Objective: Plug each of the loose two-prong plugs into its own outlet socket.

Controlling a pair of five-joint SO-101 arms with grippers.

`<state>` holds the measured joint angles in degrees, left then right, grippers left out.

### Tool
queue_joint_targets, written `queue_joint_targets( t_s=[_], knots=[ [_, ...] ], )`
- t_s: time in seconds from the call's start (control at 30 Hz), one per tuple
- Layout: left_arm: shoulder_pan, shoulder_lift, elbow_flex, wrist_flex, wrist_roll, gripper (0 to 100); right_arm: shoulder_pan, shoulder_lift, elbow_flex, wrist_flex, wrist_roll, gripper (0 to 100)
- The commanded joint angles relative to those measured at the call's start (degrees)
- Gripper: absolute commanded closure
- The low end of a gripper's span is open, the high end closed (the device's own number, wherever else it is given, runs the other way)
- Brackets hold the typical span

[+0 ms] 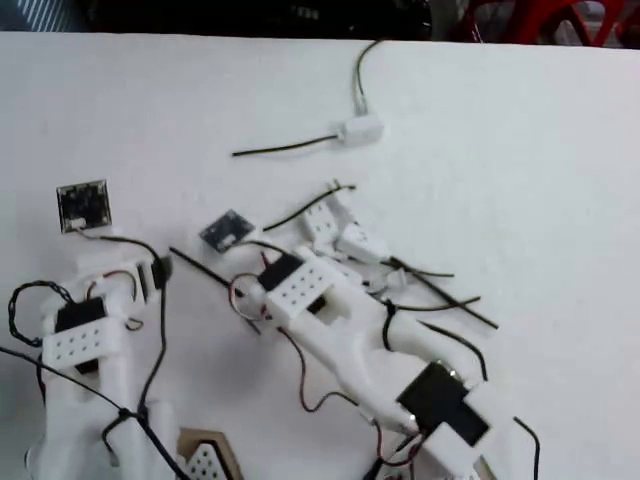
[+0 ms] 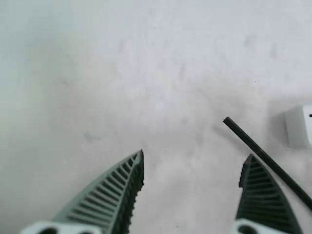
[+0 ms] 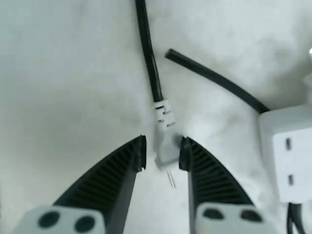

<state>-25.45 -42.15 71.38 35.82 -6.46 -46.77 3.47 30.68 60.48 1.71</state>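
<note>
A white two-prong plug (image 3: 166, 141) on a black cord (image 3: 148, 58) sits between the fingers of my right gripper (image 3: 162, 148), which is shut on its body. The prongs (image 3: 170, 179) point away from the cord. Just beside it lies a white outlet socket (image 3: 287, 156) with two slots. In the high view this gripper (image 1: 335, 205) is at the table's middle, next to that socket (image 1: 362, 242). A second white block (image 1: 360, 130) with cords lies farther back. My left gripper (image 2: 192, 161) stands open over bare table.
A loose black cord end (image 2: 253, 144) runs past one left finger (image 2: 261, 195), and a white block (image 2: 300, 126) shows at the view's edge. More black cords (image 1: 440, 300) cross the white table (image 1: 520, 180) beside the right arm (image 1: 350, 340). The left arm (image 1: 85, 340) is at the near left.
</note>
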Motion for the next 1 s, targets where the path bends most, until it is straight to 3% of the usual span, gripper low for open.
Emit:
queue_joint_targets(
  t_s=[0.0,0.27,0.43,0.73,0.97],
  knots=[
    [0.3,-1.5,-0.4,-1.0,-0.7,69,0.8,0.3,-0.3,-0.7,3.6,88.2],
    [0.2,-1.5,-0.4,-1.0,-0.7,69,0.8,0.3,1.0,-0.7,4.0,88.4],
    [0.2,-1.5,-0.4,-1.0,-0.7,69,1.0,0.0,0.7,-0.8,4.0,98.6],
    [0.2,-1.5,-0.3,-1.0,-0.7,69,2.3,-0.3,0.4,0.0,4.0,98.0],
    [0.2,-1.5,-0.3,-1.0,-0.7,69,2.7,0.0,-3.2,7.0,3.4,89.9]
  ],
)
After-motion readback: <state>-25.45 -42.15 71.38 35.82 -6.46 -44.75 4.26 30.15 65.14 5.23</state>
